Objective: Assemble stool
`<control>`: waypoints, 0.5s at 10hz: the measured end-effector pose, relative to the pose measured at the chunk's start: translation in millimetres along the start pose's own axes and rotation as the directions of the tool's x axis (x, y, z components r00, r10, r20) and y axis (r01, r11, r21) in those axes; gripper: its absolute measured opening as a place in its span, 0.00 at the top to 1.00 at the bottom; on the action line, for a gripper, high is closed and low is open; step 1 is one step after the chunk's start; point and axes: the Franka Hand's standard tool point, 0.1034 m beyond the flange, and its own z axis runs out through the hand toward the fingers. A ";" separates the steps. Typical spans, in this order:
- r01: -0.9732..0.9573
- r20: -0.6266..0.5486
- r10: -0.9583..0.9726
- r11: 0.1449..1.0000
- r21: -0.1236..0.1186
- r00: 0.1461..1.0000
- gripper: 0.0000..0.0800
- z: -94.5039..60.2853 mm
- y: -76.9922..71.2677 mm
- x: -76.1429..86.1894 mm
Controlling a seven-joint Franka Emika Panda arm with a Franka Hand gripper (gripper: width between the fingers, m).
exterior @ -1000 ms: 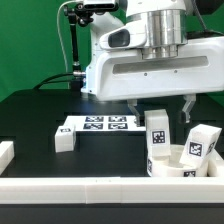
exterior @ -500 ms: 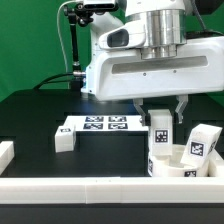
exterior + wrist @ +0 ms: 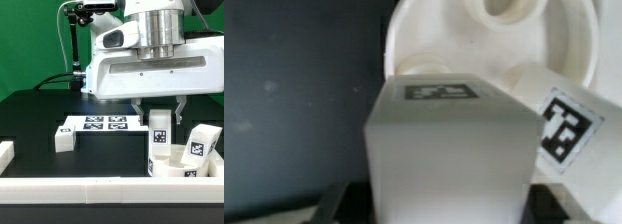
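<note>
- Green backdrop, a black counter (image 3: 40,115), and a white border rail (image 3: 90,190) along its front edge.
- The claw (image 3: 161,113) hangs straight down from the arm, its two fingers (image 3: 180,108) pressed against opposite sides of an upright leg (image 3: 157,140), gripping it near the top.
- That leg stands at the edge of the round seat (image 3: 178,169), on the exterior view's left of it. I cannot tell whether its foot sits inside the rim.
- A second leg (image 3: 203,143) rests at the seat's other side, tag facing out.
- A third leg (image 3: 65,140) lies well apart, touching the marker board (image 3: 100,124).
- In the wrist view the held leg (image 3: 446,140) fills the foreground, with the seat (image 3: 446,40) beyond it.
</note>
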 end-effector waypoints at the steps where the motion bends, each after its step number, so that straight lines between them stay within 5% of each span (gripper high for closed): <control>1: -0.068 0.000 0.068 0.998 -0.001 0.998 0.58 0.1 1.1 0.2; 5: -0.472 0.003 0.472 0.882 0.009 0.882 0.58 1.2 3.9 -0.7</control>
